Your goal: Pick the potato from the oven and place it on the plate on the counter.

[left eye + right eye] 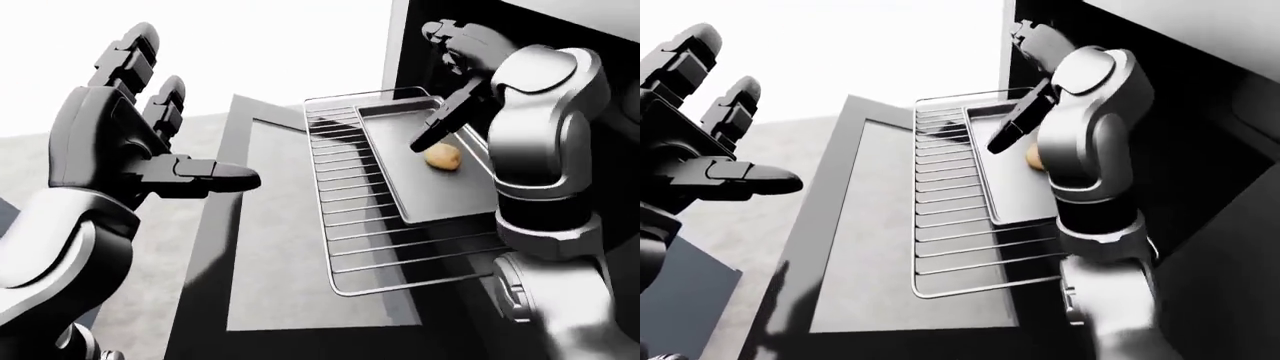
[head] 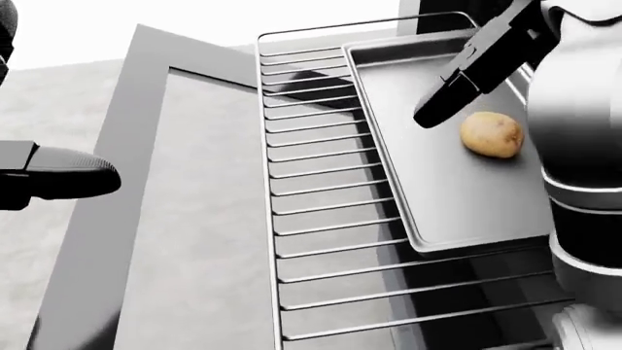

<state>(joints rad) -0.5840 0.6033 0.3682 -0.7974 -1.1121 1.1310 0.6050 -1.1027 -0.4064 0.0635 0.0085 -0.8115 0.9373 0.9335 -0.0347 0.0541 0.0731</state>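
Observation:
A tan potato point(image 2: 492, 134) lies on a grey baking tray point(image 2: 447, 197) that rests on the pulled-out oven rack point(image 2: 321, 219). My right hand point(image 1: 432, 86) hangs open above the tray's upper end. One long dark finger point(image 2: 457, 87) points down and left, and its tip stops just left of the potato without touching it. My left hand point(image 1: 190, 112) is open at the left with fingers spread upward and the thumb point(image 2: 58, 179) sticking out over the floor beside the oven door. No plate shows in any view.
The oven door point(image 1: 280, 247) lies folded down flat, left of and below the rack. The dark oven cavity point(image 1: 1200, 150) opens at the right behind my right arm. Grey floor point(image 2: 49, 102) lies left of the door.

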